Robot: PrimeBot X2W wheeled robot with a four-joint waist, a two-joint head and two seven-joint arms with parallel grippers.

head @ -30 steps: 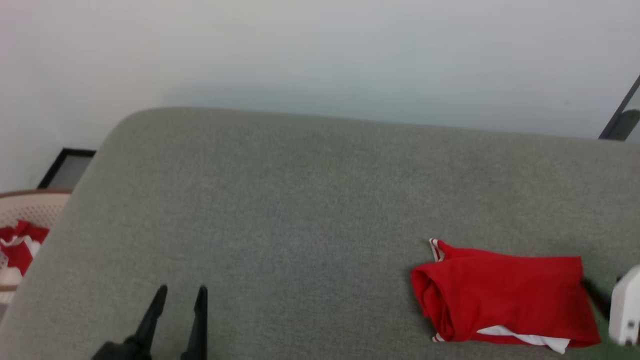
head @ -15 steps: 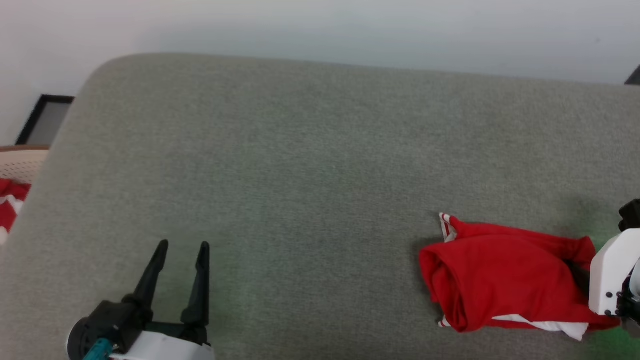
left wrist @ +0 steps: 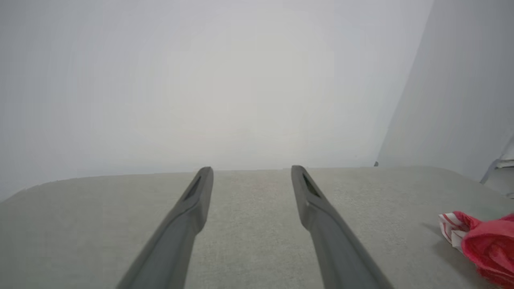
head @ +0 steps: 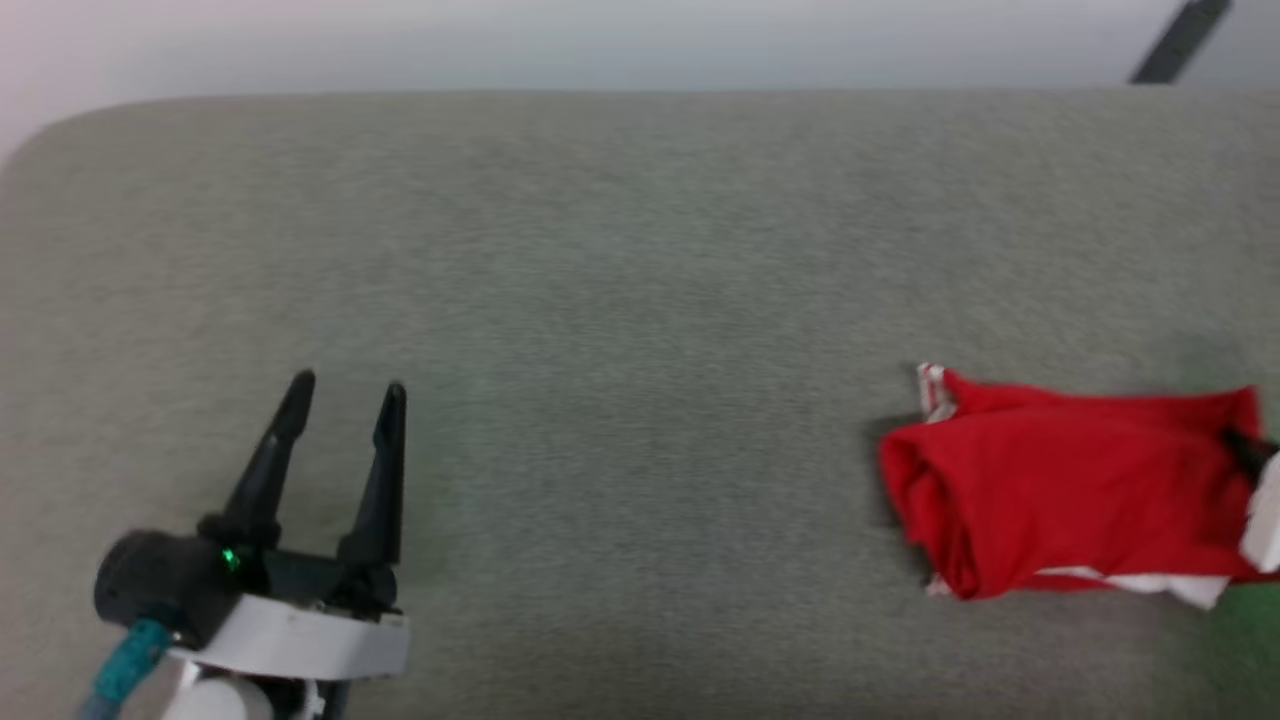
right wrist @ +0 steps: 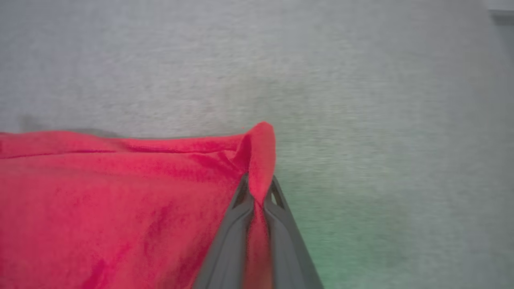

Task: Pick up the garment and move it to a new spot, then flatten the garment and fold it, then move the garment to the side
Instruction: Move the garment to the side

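Corner fold of garment (head: 1060,490) is pinched between the closed fingers of the right gripper (right wrist: 258,188). The garment's long axis is run leftward from that claw across the grey cushion (head: 600,250). Left gripper (head: 345,385) is spread open, empty, well apart; the right arm is judged nearer.

you have a wide grey-green upholstered surface (head: 600,300) in front of you, its fabric finely woven and matte. in the head view its far edge runs nearly straight across the top, and its far left corner curves round softly. behind it stands a plain pale wall (head: 500,40), evenly lit. at the top right a dark slanted bar (head: 1178,40) cuts across that wall. the left wrist view shows you a second wall (left wrist: 461,80), slightly greyer, meeting the first in a corner on the right. a faint green cast (head: 1245,630) tints the fabric at the head view's lower right.
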